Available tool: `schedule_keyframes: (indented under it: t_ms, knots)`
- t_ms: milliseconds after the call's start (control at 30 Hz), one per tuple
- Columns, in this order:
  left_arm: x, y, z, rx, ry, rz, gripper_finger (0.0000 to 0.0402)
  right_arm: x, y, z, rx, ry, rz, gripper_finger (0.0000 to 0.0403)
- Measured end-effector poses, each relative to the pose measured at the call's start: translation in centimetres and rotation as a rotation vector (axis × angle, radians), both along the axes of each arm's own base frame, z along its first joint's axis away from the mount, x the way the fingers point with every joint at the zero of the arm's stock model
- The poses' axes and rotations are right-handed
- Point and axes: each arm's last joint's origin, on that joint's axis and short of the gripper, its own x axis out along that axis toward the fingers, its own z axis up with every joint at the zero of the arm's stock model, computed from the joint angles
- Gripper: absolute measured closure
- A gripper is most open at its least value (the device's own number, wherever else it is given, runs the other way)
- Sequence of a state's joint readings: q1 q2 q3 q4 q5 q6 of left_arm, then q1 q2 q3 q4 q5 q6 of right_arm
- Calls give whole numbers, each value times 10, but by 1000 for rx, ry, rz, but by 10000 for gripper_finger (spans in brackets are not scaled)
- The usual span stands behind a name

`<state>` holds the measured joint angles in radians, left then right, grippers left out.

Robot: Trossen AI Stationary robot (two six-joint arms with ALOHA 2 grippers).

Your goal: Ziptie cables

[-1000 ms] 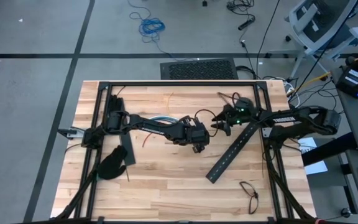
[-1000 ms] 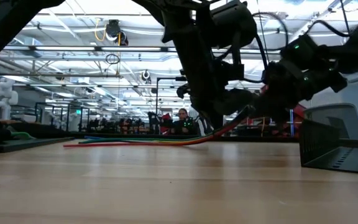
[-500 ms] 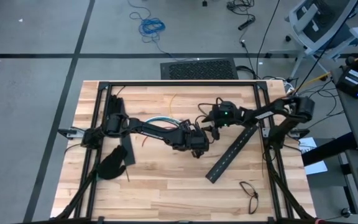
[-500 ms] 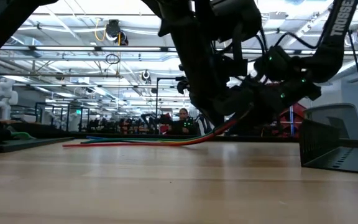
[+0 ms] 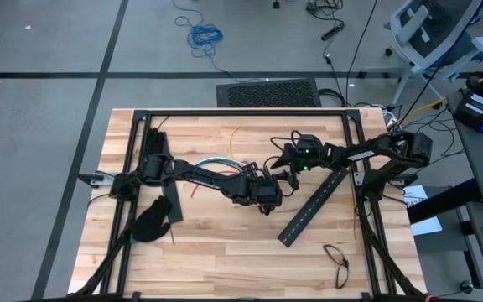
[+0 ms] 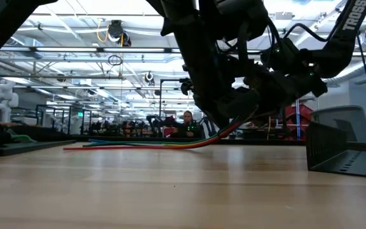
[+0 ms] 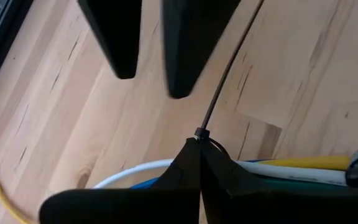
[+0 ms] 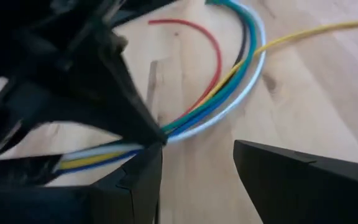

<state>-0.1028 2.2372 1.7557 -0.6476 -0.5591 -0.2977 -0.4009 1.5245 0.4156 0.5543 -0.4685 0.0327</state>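
Table (image 5: 225,243): pale, smooth, matt wood planks. Cables (image 8: 222,93): glossy plastic sheathing. Ziptie (image 7: 225,68): thin dark plastic. Bar (image 5: 313,205): matt black.

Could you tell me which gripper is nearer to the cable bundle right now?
Left. The left gripper is shut on the ziptie by the cables; the right gripper hangs open just beside them.

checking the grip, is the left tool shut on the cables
Shut: the left tool has its fingers pressed together on the ziptie, not on the cables.
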Motion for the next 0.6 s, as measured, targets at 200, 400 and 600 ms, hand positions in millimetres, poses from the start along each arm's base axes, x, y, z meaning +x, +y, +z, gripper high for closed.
schedule_keyframes:
  t_ms: [200,400,600]
  knots:
    - [0,0,0,0,-1,0,401,-3,9,-8,14,79,71,207]
    - [0,2,0,8,6,-11,401,1,18,-7,9,68,114,207]
    - [0,2,0,8,5,-11,401,1,20,-7,-4,75,97,239]
